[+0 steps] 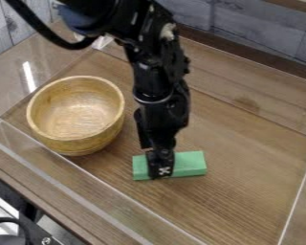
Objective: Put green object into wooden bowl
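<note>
Wooden bowl [76,115]: light tan wood, visible grain, smooth satin finish. Green object [184,167]: plain matt green, smooth faces. Counter [245,115]: brown wood-grain surface, slightly glossy. Enclosure walls [66,184]: clear glossy plastic sheet. Pincer [163,168]: black, matt, hard plastic or metal, undetermined.

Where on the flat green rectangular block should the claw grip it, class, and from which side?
Grip the flat green rectangular block across its narrow width, near mid-length, coming straight down from above. It lies flat on the wooden table, so only its long side faces offer parallel surfaces. The claw is already lowered onto it.
</note>
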Available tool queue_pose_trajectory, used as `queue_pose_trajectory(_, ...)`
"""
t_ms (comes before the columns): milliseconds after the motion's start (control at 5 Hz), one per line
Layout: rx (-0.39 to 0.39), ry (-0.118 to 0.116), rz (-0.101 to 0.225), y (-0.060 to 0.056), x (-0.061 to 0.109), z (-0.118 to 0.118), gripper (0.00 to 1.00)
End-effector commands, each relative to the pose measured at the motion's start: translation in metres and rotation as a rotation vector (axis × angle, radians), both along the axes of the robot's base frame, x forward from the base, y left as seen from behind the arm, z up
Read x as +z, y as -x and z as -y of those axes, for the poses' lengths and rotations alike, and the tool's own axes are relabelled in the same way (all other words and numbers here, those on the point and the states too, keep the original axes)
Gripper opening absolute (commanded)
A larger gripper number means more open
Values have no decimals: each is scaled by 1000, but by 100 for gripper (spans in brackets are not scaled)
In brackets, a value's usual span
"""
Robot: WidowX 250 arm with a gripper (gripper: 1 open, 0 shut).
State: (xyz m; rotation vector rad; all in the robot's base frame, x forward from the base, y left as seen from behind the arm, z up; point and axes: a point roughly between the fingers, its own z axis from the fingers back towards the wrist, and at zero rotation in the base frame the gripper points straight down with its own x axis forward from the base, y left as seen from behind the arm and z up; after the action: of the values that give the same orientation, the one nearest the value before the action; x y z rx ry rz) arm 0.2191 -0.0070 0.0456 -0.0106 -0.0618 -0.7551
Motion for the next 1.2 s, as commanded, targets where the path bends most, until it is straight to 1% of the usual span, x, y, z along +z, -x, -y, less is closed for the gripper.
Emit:
queue_pose_trajectory(0, -66, 11, 67, -9, 21, -5, 100)
queue_pose_trajectory(200, -54, 4, 74, -14, 17, 1, 100)
queue_pose_trajectory(400, -39, -1, 70, -17, 10, 5, 100)
queue_pose_trajectory(800, 18, -3, 44, -30, -15, -10, 100)
queue_pose_trajectory(1000, 50, -4, 35, -37, -22, -17, 100)
